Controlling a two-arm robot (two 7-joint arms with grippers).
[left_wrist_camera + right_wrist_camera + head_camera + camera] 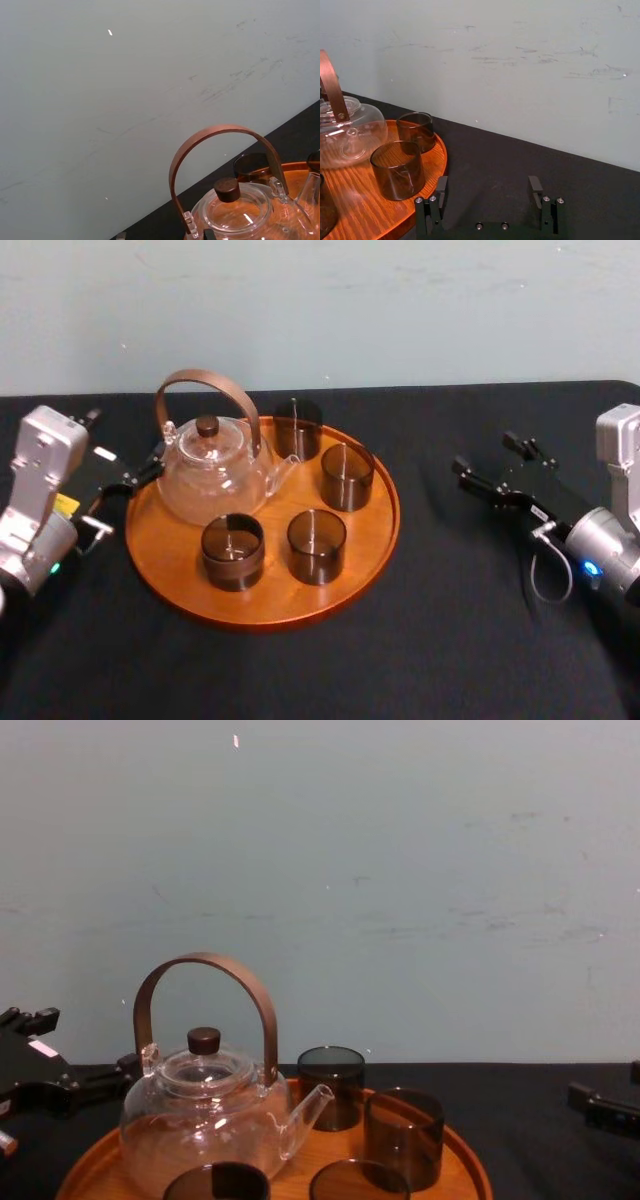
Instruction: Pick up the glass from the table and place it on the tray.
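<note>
The round orange-brown tray (pixel 385 530) lies on the black table (pixel 450 640). On it stand a clear glass teapot (pixel 210 475) with a brown hoop handle and several dark smoked glasses, among them one at the tray's right side (pixel 347 476) and one at its front (pixel 317 545). Every glass I see stands on the tray. My right gripper (pixel 490 455) hovers open and empty to the right of the tray; its wrist view shows its fingers (pixel 439 197) wide apart over bare table. My left gripper (pixel 125 437) sits open beside the tray's left rim, near the teapot.
A pale wall (pixel 400 870) rises right behind the table's far edge. Bare black tabletop stretches in front of the tray and to its right (pixel 470 570). The teapot's tall handle (pixel 205 965) stands well above the glasses.
</note>
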